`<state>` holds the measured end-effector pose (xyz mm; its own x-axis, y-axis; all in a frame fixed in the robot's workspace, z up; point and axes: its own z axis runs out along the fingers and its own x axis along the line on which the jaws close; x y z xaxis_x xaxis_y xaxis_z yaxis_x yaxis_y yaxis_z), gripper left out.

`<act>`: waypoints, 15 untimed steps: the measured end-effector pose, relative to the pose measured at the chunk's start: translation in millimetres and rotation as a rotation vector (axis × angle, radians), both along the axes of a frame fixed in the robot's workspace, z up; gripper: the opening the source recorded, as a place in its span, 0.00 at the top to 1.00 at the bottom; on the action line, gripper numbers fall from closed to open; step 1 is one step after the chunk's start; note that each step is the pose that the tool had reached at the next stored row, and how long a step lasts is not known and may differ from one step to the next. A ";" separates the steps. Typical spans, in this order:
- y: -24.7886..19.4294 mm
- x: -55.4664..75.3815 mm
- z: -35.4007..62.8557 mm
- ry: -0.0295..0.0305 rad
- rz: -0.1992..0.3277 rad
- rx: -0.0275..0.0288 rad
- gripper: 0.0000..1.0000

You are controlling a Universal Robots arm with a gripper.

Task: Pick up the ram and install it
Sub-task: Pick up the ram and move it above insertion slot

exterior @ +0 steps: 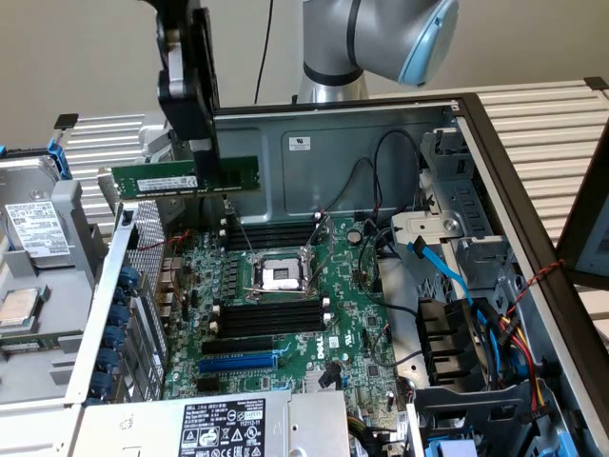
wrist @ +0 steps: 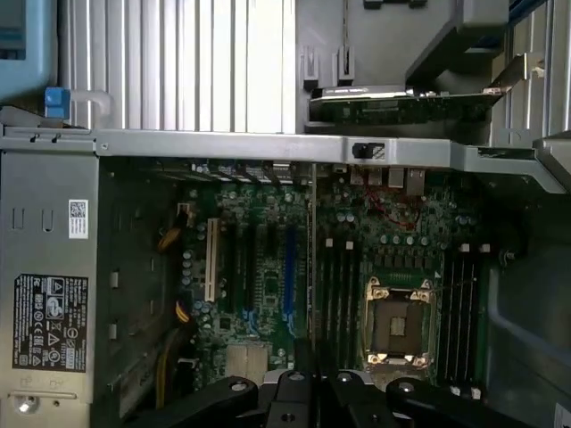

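Overhead, we note the claw (exterior: 204, 174) clenched on the ram (exterior: 186, 178), gripping it near the middle of its length. The ram hangs level, long edge horizontal, white label strip facing the exterior camera. It sits in the air above the far corner of the motherboard (exterior: 285, 305) on the exterior view's left, in front of the back wall of the computer case (exterior: 381, 143). It is clear of every slot and touches nothing but the claw.

Below it, the processor socket (exterior: 283, 276) lies open at the board's middle. One bank of black memory slots (exterior: 271, 233) runs behind the socket, and a second bank (exterior: 266, 314) runs in front of it. A blue slot (exterior: 238, 362) lies nearer the camera still. A blue cable (exterior: 447, 271) curves through the bay on the exterior view's right. A hard drive (exterior: 38, 228) rests outside the case on the exterior view's left. The case stands on a slatted worktop (exterior: 542, 124).

From the wrist view we see the ram (wrist: 311, 267) edge-on, a thin line running out from the claw (wrist: 312, 382). It crosses over the motherboard (wrist: 259, 267) between the blue slot (wrist: 288, 267) and a bank of black slots (wrist: 339, 294) beside the socket (wrist: 397, 321).
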<state>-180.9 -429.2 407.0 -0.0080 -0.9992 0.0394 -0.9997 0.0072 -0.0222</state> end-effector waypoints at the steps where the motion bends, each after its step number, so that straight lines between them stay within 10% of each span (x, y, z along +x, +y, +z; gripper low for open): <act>1: 0.0 4.5 0.0 0.0001 0.000 0.0000 0.88; 8: 2.0 36.4 -0.2 0.0021 0.000 0.0001 0.88; 15: 14.4 56.0 -0.6 0.0043 0.000 0.0000 0.88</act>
